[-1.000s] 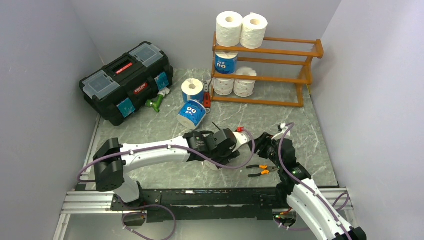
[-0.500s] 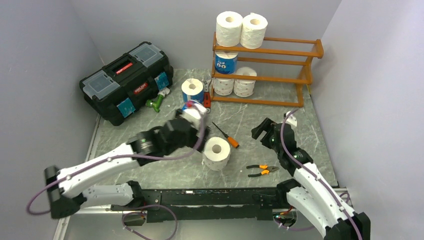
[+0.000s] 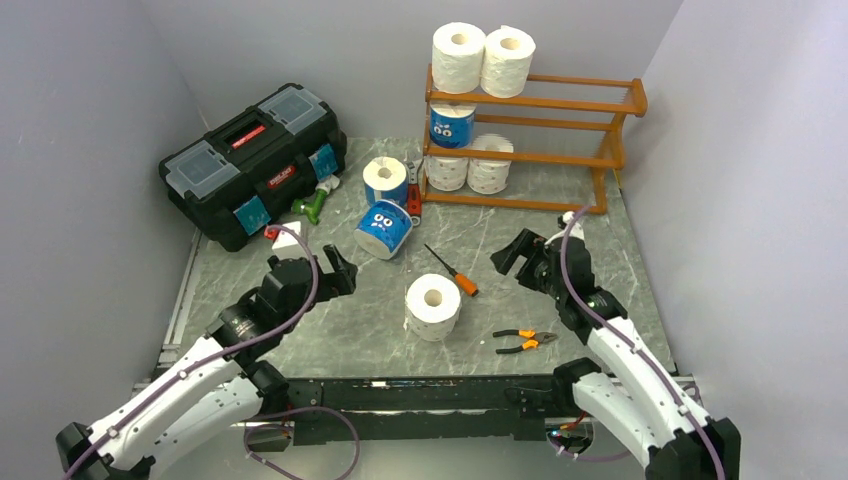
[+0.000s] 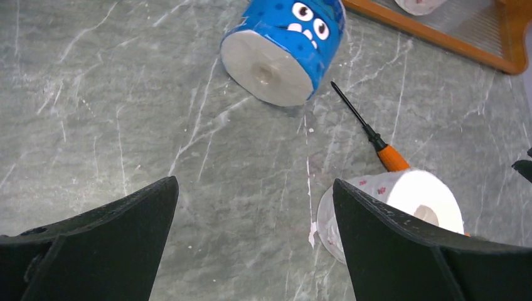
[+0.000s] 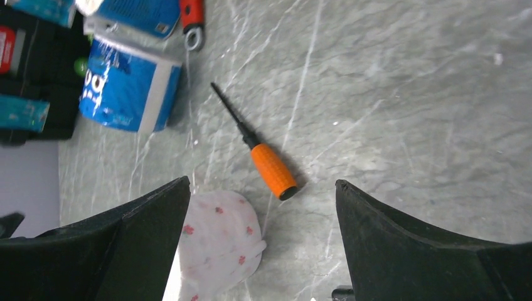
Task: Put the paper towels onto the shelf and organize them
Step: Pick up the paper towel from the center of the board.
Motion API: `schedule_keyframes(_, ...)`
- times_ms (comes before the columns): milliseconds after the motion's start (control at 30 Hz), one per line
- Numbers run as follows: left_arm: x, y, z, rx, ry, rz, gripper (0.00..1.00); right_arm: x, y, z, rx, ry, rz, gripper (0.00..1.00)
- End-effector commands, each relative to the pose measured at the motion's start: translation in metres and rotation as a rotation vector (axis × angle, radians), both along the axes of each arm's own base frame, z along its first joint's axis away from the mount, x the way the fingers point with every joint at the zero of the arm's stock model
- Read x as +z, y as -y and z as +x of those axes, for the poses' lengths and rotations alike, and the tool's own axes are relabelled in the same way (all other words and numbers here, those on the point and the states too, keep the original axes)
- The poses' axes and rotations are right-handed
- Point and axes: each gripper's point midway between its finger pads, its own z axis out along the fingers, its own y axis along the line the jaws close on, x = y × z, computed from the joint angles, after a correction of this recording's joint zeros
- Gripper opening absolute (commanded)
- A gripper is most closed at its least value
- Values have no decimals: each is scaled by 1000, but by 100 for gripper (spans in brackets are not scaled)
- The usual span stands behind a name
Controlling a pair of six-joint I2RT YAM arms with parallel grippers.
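The wooden shelf [image 3: 560,105] holds two white paper towels on top [image 3: 458,55], a blue one [image 3: 451,125] on the middle tier and two white ones [image 3: 468,172] at the bottom. On the table, one blue roll [image 3: 385,182] stands upright and another [image 3: 383,229] [image 4: 282,47] lies on its side. A white roll [image 3: 433,305] [image 4: 414,204] [image 5: 216,241] stands alone. My left gripper [image 3: 335,270] [image 4: 254,188] is open and empty, left of the white roll. My right gripper [image 3: 515,255] [image 5: 262,185] is open and empty, to its right.
A black toolbox [image 3: 252,160] sits at the back left with a green object [image 3: 312,205] beside it. An orange-handled screwdriver [image 3: 452,270] [image 5: 263,157] lies between the rolls and my right gripper. Orange pliers [image 3: 525,342] lie near the front edge.
Both grippers opened and the left one drew away from the white roll, which stands free on the table. The left arm swung back to the left, and the right arm rose a little.
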Motion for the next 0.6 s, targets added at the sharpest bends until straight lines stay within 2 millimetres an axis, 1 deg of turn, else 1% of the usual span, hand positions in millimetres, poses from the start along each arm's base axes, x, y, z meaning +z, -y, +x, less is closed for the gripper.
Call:
schedule_keyframes(0,-7,-1,4,50,-29,-83,99,42,-29,11,176,96,29,88)
schedule_keyframes(67,-15,-3,3,65,-39,-114,99,44,-34,13,207,75,26,87)
schedule_keyframes(100,-22,-4,2,79,-47,-134,99,44,-36,14,216,55,21,87)
schedule_keyframes(200,-32,-7,-1,105,-37,-193,99,41,-45,15,241,4,-12,86)
schedule_keyframes(300,-42,-10,-4,125,-25,-240,99,33,-54,15,257,-40,-53,86)
schedule_keyframes(433,-50,-11,-6,131,-18,-266,98,20,-66,14,281,-99,-97,85)
schedule_keyframes(567,-54,-10,-6,126,-33,-251,98,18,-81,10,329,-95,-103,84)
